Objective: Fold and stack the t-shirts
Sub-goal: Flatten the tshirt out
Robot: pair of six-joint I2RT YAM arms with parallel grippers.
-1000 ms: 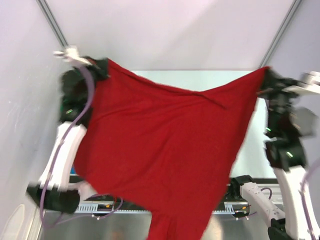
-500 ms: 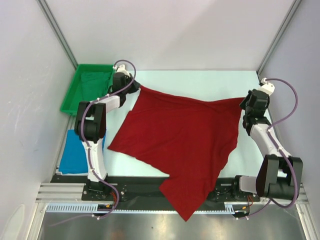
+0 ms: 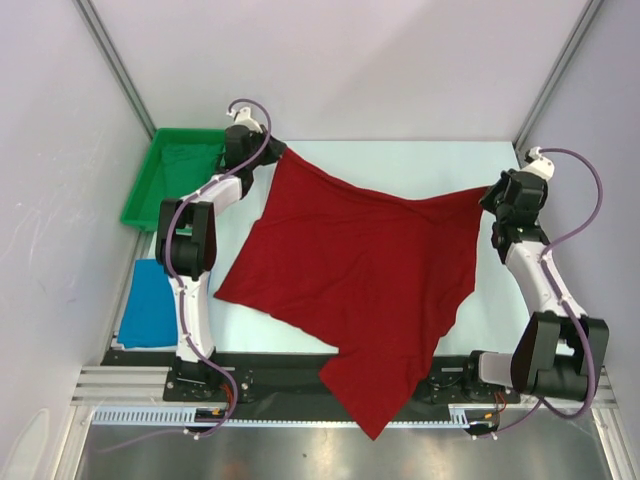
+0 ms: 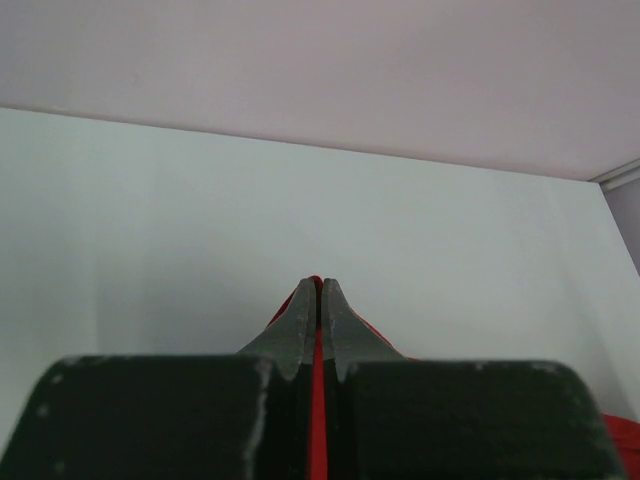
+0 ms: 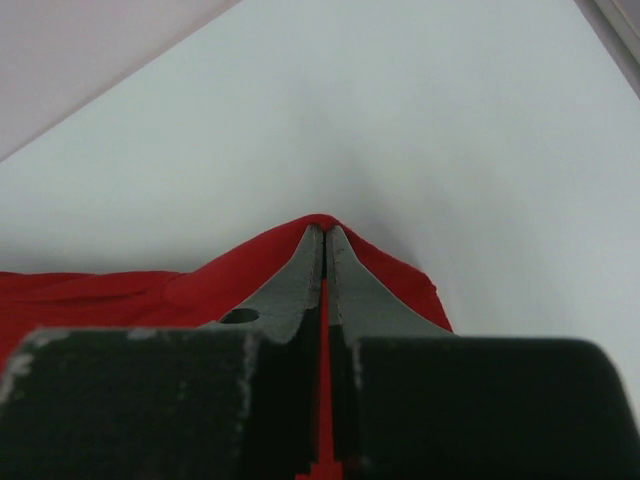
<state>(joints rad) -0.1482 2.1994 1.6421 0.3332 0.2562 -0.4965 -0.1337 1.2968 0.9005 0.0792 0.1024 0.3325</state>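
Note:
The deep red t-shirt (image 3: 350,275) lies spread over the table, its lower part hanging over the near edge and the rail. My left gripper (image 3: 272,152) is shut on its far left corner; the cloth shows between the fingers in the left wrist view (image 4: 318,345). My right gripper (image 3: 492,195) is shut on its far right corner, red cloth wrapped round the fingertips in the right wrist view (image 5: 325,235). The bright blue t-shirt (image 3: 150,305) lies flat at the left edge of the table, beside the left arm.
A green tray (image 3: 140,195) with green cloth in it stands at the far left. White walls close in the table on three sides. The metal rail (image 3: 250,375) with the arm bases runs along the near edge.
The arms held the red shirt high in the air, then brought it down and spread it on the table. Since half a second ago both grippers have pulled their corners slightly farther back.

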